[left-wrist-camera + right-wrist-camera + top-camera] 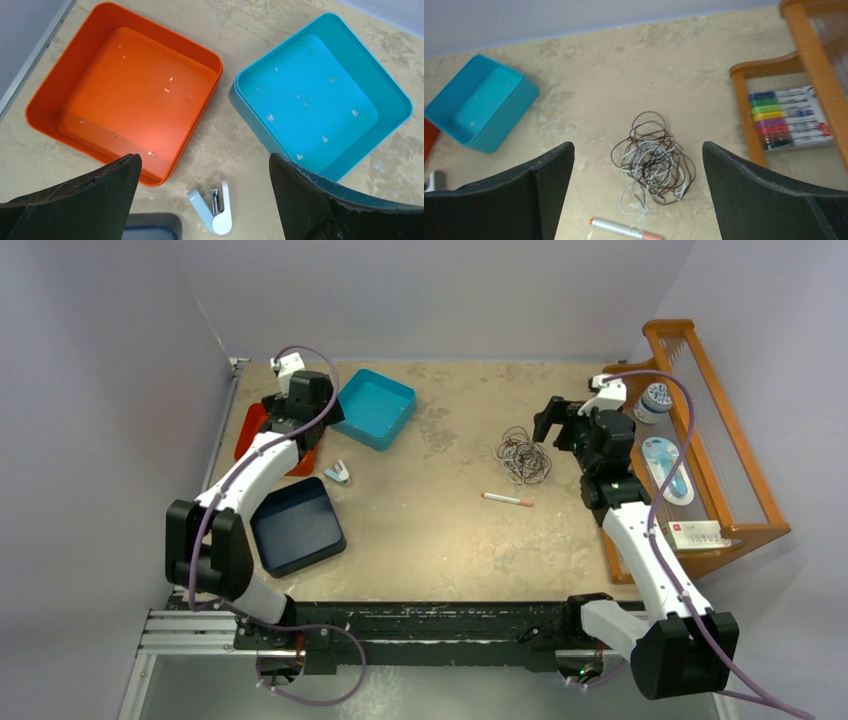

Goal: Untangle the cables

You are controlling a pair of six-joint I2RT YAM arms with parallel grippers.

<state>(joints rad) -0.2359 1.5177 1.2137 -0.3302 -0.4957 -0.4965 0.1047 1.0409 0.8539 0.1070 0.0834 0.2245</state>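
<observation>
Right wrist view showed you the tangle of thin black, brown and whitish-grey cables point(654, 160) lying on the worn tan table point(589, 100), just ahead of and below your right gripper point(636, 146). Its dark fingers stood wide apart, holding nothing. The bundle was roughly round, with no clear long axis. Your left gripper point(205, 157), likewise spread and empty, hung over the square orange plastic tray point(50, 95), well apart from the cables, so your right arm was far nearer.

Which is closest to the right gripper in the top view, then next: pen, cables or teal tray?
From the right gripper:
1. cables, just beside it.
2. pen, nearer the bases.
3. teal tray, far off at the back.
</observation>
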